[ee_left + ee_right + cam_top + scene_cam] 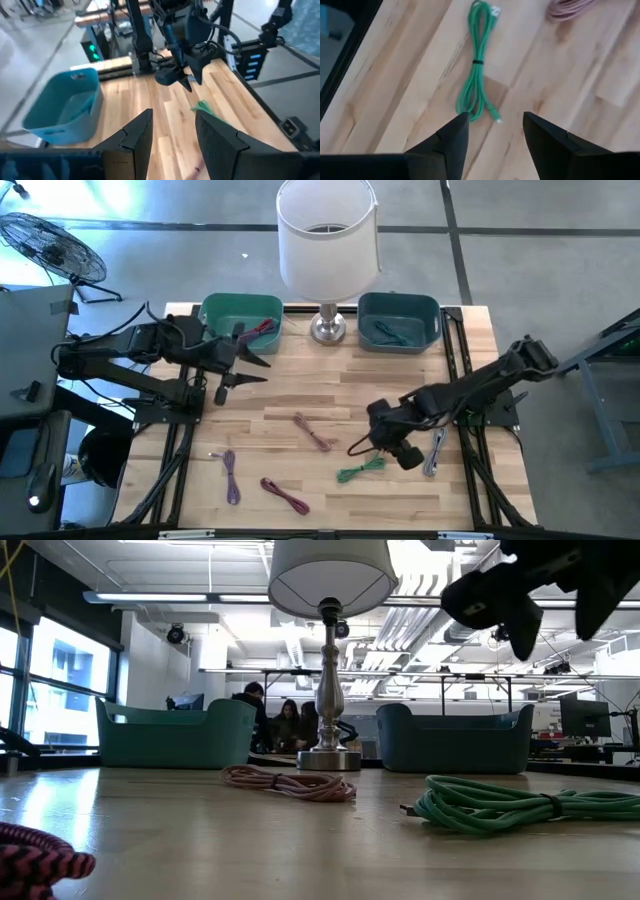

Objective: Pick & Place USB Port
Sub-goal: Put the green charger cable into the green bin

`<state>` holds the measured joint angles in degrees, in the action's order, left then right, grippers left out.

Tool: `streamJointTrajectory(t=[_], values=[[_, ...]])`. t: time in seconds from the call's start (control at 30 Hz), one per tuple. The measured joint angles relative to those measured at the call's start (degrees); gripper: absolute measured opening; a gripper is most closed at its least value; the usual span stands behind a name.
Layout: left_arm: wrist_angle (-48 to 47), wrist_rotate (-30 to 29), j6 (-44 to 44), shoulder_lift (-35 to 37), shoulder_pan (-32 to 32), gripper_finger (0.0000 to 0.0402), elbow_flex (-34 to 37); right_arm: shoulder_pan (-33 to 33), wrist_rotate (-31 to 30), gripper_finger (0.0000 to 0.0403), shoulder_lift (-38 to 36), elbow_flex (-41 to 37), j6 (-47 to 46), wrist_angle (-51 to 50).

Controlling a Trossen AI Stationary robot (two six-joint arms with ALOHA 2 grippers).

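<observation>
At the near edge of the pale wooden slatted table (320,510) lie a purple coiled cable (230,476) on the left and a dark red-pink braided cable (284,495) beside it. Just farther in, right of centre, lies the green bundled USB cable (361,469), its long axis running left to right with a slight tilt. The right gripper (384,442) hangs just above and beyond the green cable's right end, fingers spread and empty; in its wrist view the cable (478,65) stretches straight ahead of the gap. This arm is by far the nearer. A silver-grey cable (436,452) lies right of it, a pinkish-brown cable (313,431) left. That makes five loose cables. Farther still, the left gripper (250,365) waits, released. At the far edge stand two teal plastic bins, left (214,308) and right (432,310), each already holding cable, flanking one white-shaded metal lamp (327,235).
</observation>
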<state>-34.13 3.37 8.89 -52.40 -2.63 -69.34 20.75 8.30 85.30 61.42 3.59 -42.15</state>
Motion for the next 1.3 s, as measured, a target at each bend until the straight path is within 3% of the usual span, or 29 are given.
streamJointTrajectory(t=[0.23, 0.7, 1.3], values=[[-1.19, 2.18, -1.31, -1.06, 0.0, 0.0145, 0.02, -0.25, 3.5, 0.0179, 5.43, 0.73, 3.57, 0.07], [-3.78, 2.76, -1.26, -3.82, -0.02, 0.0145, 0.0, -0.5, 3.82, 0.0179, 16.06, 0.77, 5.41, 6.25], [-4.7, 3.66, -1.29, -4.86, 0.0, 0.0145, 0.02, 0.61, 8.39, 0.0178, 17.09, 0.62, 4.19, 9.0]])
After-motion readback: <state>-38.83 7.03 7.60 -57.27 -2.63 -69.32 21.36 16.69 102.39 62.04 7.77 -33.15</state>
